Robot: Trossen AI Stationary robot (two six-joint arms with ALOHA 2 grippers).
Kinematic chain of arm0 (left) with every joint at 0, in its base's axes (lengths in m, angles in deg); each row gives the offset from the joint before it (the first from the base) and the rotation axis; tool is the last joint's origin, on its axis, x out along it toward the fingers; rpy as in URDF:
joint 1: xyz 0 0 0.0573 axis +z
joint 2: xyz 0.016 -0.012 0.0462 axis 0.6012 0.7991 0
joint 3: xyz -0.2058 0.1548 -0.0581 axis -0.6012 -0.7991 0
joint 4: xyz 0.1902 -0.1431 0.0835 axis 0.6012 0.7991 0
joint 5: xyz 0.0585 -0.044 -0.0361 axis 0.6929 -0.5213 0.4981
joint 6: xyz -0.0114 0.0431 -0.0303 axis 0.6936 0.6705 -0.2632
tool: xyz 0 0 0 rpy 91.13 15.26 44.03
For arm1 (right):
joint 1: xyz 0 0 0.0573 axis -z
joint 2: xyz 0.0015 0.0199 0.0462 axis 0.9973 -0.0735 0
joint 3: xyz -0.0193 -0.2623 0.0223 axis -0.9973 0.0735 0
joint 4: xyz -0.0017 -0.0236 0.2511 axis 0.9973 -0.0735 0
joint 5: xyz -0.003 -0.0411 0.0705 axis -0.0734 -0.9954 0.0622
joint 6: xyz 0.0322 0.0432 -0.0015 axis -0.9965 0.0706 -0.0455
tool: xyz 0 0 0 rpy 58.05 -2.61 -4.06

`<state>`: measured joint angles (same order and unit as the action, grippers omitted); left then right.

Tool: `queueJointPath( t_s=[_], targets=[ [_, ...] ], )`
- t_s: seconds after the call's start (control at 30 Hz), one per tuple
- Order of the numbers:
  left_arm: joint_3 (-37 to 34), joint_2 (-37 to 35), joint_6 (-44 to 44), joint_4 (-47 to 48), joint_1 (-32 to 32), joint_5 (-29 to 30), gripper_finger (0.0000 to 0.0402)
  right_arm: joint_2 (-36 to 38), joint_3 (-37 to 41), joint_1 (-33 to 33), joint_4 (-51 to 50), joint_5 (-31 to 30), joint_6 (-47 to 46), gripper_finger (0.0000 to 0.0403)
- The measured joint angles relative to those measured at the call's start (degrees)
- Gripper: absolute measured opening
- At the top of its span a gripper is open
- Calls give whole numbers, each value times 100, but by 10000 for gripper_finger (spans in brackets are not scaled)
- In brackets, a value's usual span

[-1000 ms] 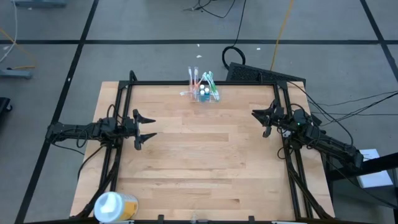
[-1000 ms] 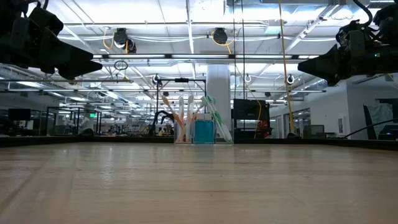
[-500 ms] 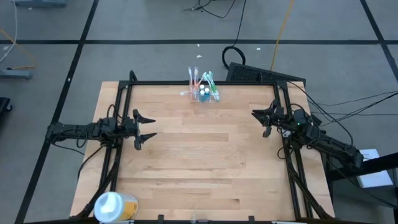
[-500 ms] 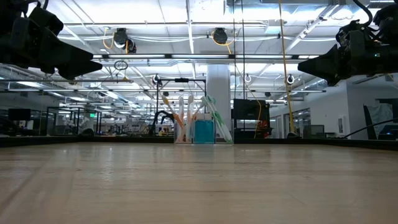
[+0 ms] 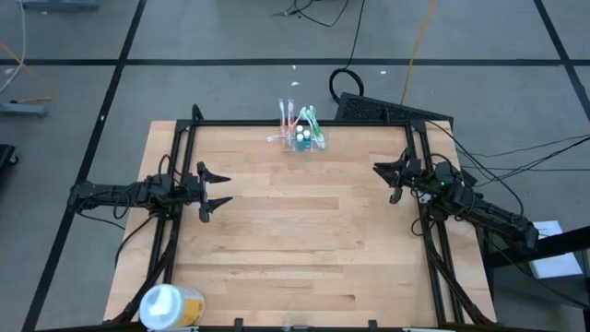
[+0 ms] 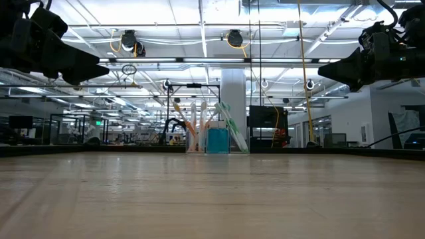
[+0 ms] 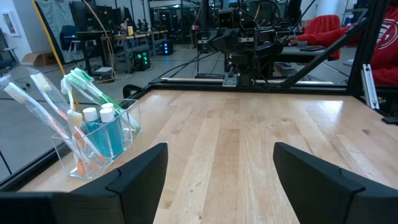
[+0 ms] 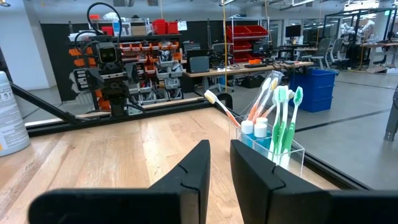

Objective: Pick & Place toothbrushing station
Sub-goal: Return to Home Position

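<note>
The toothbrushing station (image 5: 300, 136) is a small clear holder with several toothbrushes and little blue bottles. It stands on its base at the middle of the table's far edge, and also shows in the low view (image 6: 211, 138) and both wrist views (image 7: 99, 140) (image 8: 273, 146). My left gripper (image 5: 221, 189) hovers level at the table's left side, open, with nothing between its fingers (image 7: 221, 155). My right gripper (image 5: 385, 180) hovers level at the right side, far from the station. Its fingers (image 8: 220, 152) are shut to a narrow slit with nothing between them.
A round white-and-yellow tub (image 5: 171, 306) lies at the near left corner. Black frame rails (image 5: 295, 123) run along the table's far, left and right sides. Bare wood (image 5: 304, 231) lies between the two arms. A black box with cables (image 5: 369, 109) sits just past the far edge.
</note>
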<state>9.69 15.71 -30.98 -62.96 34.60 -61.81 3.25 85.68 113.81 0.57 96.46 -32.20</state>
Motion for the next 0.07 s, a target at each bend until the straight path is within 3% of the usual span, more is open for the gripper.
queueJointPath(
  t_s=[0.07],
  targets=[
    [2, -2, -2, 0, 0, 0, 296, 0, -1, -2, 0, 1, -1, 55]
  ],
)
